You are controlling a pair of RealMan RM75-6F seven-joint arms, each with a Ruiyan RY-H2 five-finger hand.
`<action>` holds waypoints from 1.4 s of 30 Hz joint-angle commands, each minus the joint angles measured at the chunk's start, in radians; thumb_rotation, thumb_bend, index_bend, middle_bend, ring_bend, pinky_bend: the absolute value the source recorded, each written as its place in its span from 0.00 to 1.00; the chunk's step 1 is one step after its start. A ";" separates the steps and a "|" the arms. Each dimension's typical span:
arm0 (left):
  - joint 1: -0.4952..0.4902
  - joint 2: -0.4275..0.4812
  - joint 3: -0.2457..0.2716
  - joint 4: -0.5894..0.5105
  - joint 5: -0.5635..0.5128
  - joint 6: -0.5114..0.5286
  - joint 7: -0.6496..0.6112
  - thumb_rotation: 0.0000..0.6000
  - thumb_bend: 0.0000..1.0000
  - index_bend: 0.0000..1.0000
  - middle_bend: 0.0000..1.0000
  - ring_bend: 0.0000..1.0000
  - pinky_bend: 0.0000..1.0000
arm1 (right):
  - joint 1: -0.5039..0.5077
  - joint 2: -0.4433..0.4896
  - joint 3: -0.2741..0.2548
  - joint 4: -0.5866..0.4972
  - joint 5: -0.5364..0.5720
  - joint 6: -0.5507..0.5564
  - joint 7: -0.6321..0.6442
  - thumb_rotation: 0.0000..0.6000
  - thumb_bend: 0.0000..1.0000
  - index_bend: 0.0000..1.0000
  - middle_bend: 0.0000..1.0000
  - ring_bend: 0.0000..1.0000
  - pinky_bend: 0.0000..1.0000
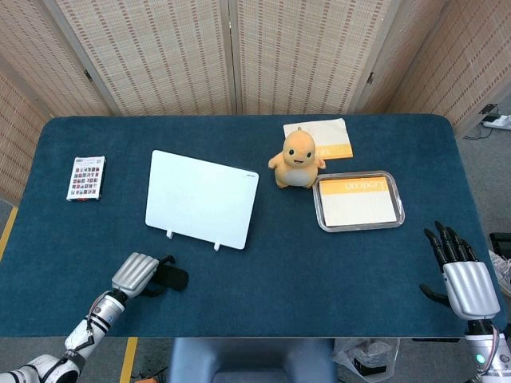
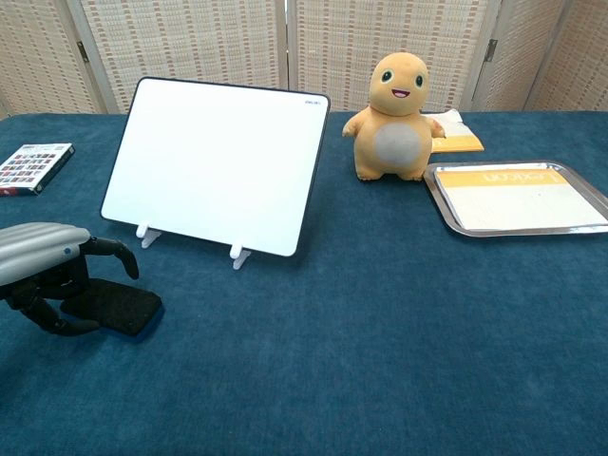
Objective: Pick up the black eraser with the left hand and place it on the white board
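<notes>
My left hand (image 2: 47, 271) sits low over the near left part of the counter (image 1: 263, 279), its dark fingers (image 2: 112, 254) arched over the left end of the black eraser (image 2: 119, 307). The thumb curls in on the near side and the other fingers reach down on the far side, so the eraser's left end lies between them. I cannot tell whether they are pressing on it. The eraser lies flat on the blue cloth, and its right end sticks out past my fingers. In the head view the same hand (image 1: 136, 274) covers the left part of the eraser (image 1: 174, 278).

Just beyond the eraser stands the white board (image 2: 214, 161), tilted back on two small white feet and apart from both eraser and hand. To its right sits an orange plush toy (image 2: 394, 119), with an orange and white booklet (image 1: 323, 137) lying behind it. Right of the toy is a metal tray (image 2: 451, 220) holding a white and orange card (image 2: 518, 198). A small colourful box (image 2: 33, 167) lies at the far left.

My right hand (image 1: 461, 275) rests at the near right corner, well apart from everything, its fingers (image 1: 447, 239) spread straight and holding nothing.
</notes>
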 commanded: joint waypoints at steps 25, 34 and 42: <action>-0.026 -0.015 0.014 0.037 -0.018 -0.005 -0.021 1.00 0.29 0.52 1.00 1.00 1.00 | -0.002 -0.005 0.000 -0.002 0.000 0.007 -0.011 1.00 0.15 0.00 0.00 0.00 0.16; -0.009 0.062 -0.002 -0.066 -0.021 0.067 0.046 1.00 0.28 0.50 1.00 1.00 1.00 | -0.002 -0.007 -0.001 -0.001 -0.003 0.007 -0.013 1.00 0.15 0.00 0.00 0.00 0.16; 0.020 0.063 -0.078 -0.117 -0.015 0.227 0.040 1.00 0.28 0.49 1.00 1.00 1.00 | -0.001 -0.007 -0.002 -0.002 -0.002 0.005 -0.016 1.00 0.15 0.00 0.00 0.00 0.16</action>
